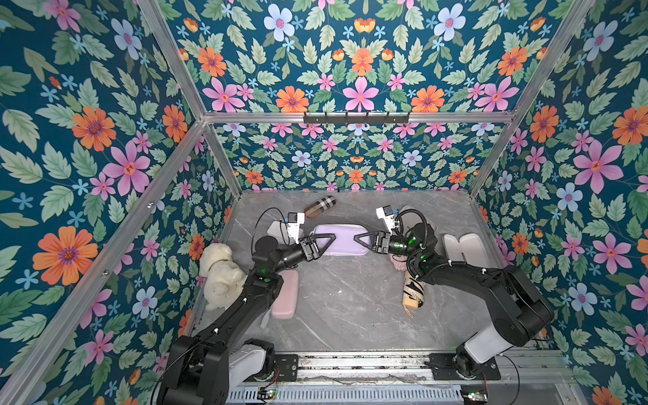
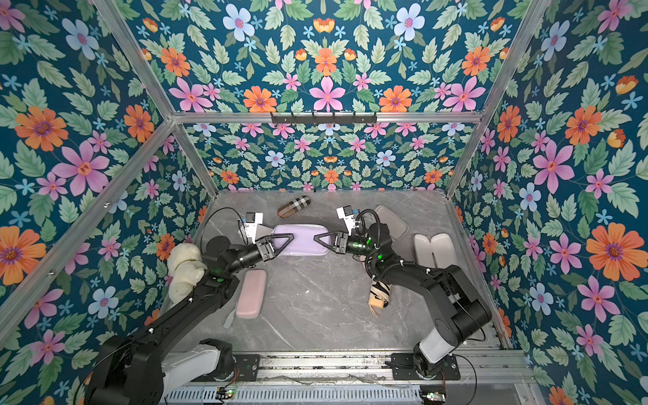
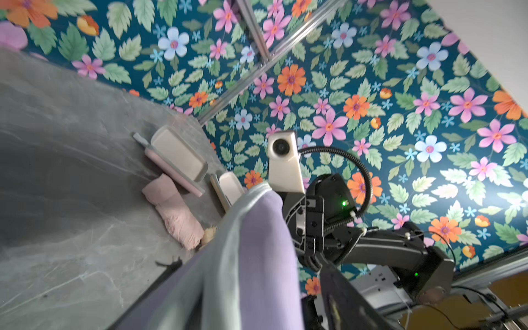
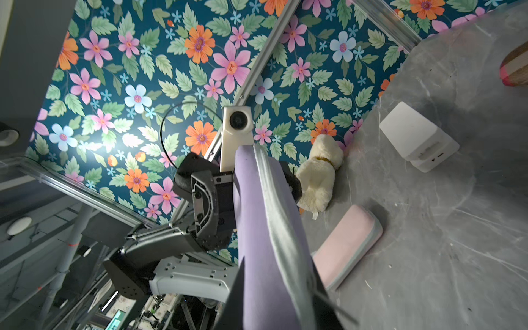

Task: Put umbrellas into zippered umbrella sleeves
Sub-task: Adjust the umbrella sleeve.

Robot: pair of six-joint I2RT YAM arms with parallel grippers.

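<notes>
Half done, I reckon: lavender sleeve (image 1: 342,240), pink sleeve (image 1: 285,294) closed (contents unseen) | cream umbrella (image 1: 412,294), pink umbrella (image 3: 177,211) loose | right gripper (image 1: 357,239) clamps lavender sleeve | left gripper (image 1: 331,238) straddles it, hold: cannot tell

Lavender sleeve (image 1: 342,240) matt fabric; table (image 1: 350,308) polished marble-look.

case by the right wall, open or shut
Open: the case lies spread flat, both pale insides facing up, and both halves look empty.

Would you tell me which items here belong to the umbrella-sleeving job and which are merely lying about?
Job: lavender sleeve, pink sleeve, open sleeve, cream umbrella, pink umbrella.
Lying about: plaid roll, plush toy, white box.
</notes>
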